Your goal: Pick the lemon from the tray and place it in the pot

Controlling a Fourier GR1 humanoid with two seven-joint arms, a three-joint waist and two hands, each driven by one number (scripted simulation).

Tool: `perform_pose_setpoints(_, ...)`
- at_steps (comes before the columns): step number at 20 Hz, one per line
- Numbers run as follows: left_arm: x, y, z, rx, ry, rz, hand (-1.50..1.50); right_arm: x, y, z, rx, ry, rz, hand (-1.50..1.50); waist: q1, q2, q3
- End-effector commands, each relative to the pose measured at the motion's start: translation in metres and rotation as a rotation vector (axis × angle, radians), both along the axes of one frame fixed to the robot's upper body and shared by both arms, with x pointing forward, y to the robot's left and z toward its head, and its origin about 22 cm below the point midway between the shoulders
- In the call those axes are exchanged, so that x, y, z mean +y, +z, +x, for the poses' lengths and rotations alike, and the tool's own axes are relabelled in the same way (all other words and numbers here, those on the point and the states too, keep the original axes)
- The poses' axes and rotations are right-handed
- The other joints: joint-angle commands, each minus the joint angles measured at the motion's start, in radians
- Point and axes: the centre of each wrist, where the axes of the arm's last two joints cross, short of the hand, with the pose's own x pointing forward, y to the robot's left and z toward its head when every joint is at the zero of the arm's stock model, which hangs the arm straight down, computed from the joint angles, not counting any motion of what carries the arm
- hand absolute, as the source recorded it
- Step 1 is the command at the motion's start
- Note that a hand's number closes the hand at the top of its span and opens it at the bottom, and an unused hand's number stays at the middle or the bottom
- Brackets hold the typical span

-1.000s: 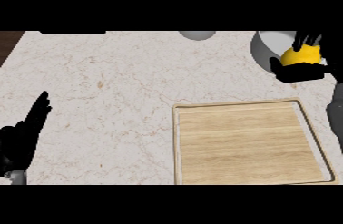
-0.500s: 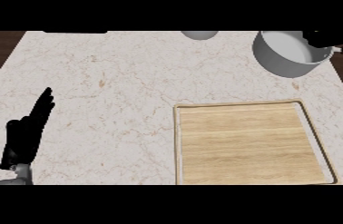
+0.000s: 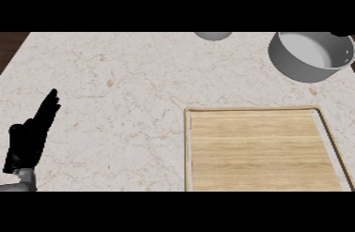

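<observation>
The left robot hand (image 3: 31,137) is resting at the near left of the bench (image 3: 118,76). Its fingers are lying straight and close together, pointing toward the far side, and they are holding nothing. A short piece of its grey forearm is showing below it at the near edge.

At the far right corner, a small black shape is peeking in just beside the pot's rim. This is probably the right robot hand (image 3: 341,34), but so little of it is showing that I cannot tell how it is set.

The grey pot (image 3: 305,69) is standing on the bench at the far right, turning its pale inner wall to the view. The lemon is not showing anywhere, so I cannot tell where it is lying.

The wooden tray (image 3: 187,151) is sitting at the near right, well apart from the pot, with its light rim framing the plank floor. A small grey round object (image 3: 213,35) is sitting at the far edge, left of the pot.
</observation>
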Motion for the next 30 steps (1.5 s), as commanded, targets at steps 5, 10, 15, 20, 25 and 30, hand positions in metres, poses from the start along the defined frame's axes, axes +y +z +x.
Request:
perform_pose_setpoints(5,-0.019,0.005,0.006,-0.013,-0.043,-0.011,0.0,-0.027,-0.023,0.002,0.047,-0.047,-0.106,1.5,0.038,0.02,0.002)
perform_pose_setpoints(10,-0.021,0.006,0.014,-0.023,-0.045,-0.009,0.0,-0.018,-0.036,0.008,0.095,-0.023,0.007,1.5,0.046,0.026,0.003)
perform_pose_setpoints(15,-0.017,0.006,0.013,-0.025,-0.058,0.0,0.0,-0.036,-0.046,-0.001,0.122,-0.016,0.155,-1.5,0.059,0.035,0.005)
perform_pose_setpoints(20,-0.017,0.009,0.016,-0.023,-0.047,-0.007,0.0,-0.032,-0.048,0.001,0.105,0.05,0.193,-1.5,0.052,0.028,0.004)
perform_pose_setpoints(25,-0.011,-0.002,0.012,-0.027,-0.021,-0.011,0.0,-0.03,-0.029,0.005,-0.149,0.122,0.367,-1.5,0.034,0.023,0.005)
perform_pose_setpoints(30,-0.019,0.009,0.016,-0.038,-0.041,-0.008,0.0,-0.038,-0.023,0.003,-0.269,0.121,0.582,-1.5,0.043,0.025,0.006)
